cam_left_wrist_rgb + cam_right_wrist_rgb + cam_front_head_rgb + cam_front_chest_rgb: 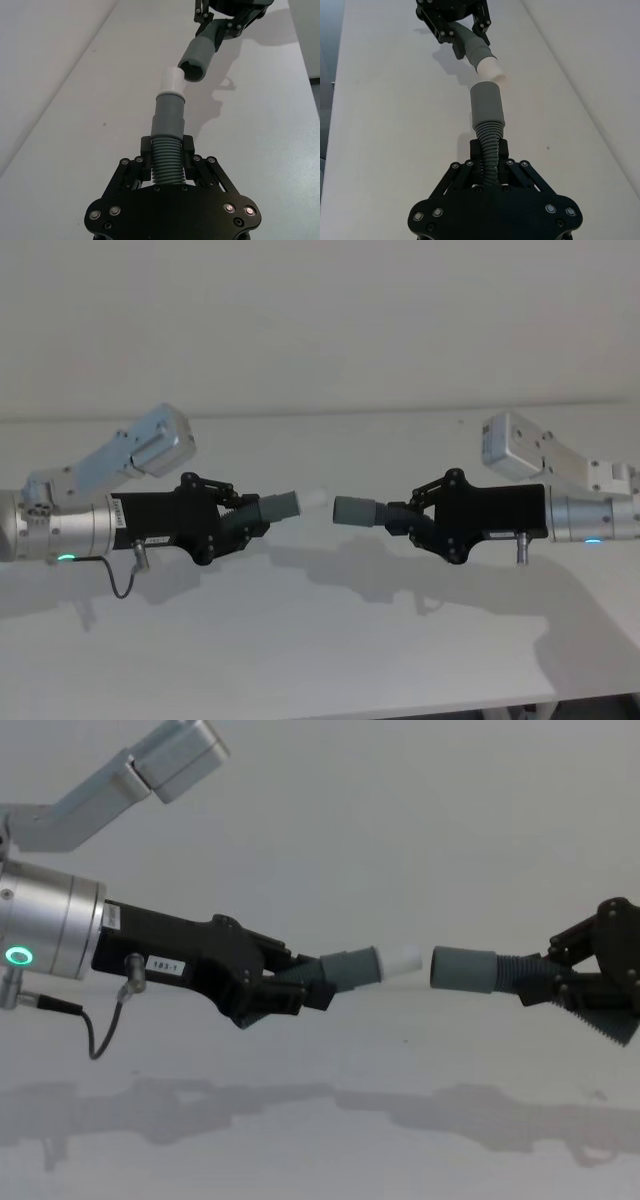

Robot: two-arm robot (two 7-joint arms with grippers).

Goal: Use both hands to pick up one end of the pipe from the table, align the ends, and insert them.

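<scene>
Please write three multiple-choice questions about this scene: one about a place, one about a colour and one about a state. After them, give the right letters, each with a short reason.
1. Where is the white tip?
A. on the left pipe piece, held in the left claw
B. lying on a shelf
C. inside a box

2. What colour is the hollow cuff of the right pipe piece, held in the right claw?
A. red
B. grey
C. yellow

3. What is the state of the two ends?
A. fully inserted
B. facing each other, with a gap between
C. taped together

Key:
1 A, the left claw grips the ribbed part behind that tip.
2 B, the cuff is plain grey.
3 B, the chest view shows open space between tip and cuff.
</scene>
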